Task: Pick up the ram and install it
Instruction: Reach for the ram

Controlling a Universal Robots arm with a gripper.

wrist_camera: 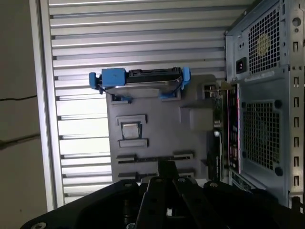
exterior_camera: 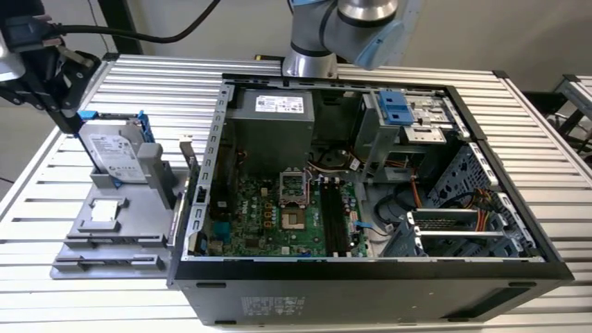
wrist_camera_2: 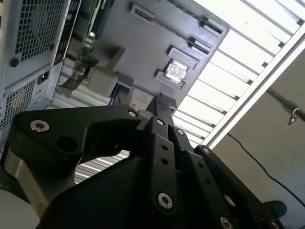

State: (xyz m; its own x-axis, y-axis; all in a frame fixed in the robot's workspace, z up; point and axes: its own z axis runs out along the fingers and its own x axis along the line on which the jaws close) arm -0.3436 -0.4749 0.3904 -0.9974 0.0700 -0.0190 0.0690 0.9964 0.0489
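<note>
Gripper (exterior_camera: 65,111) sits upper left in the exterior view, fingers closed on nothing, just beside the hard drive (exterior_camera: 116,156). Ram (exterior_camera: 190,170) stands in the grey holder (exterior_camera: 111,239).

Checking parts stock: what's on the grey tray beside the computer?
On the tray: an upright hard drive in a blue frame and a small square chip. The drive hides the tray behind it.

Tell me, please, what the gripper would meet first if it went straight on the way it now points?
The gripper would probably meet the flat grey plastic holder tray first, though depth is unclear.
</note>
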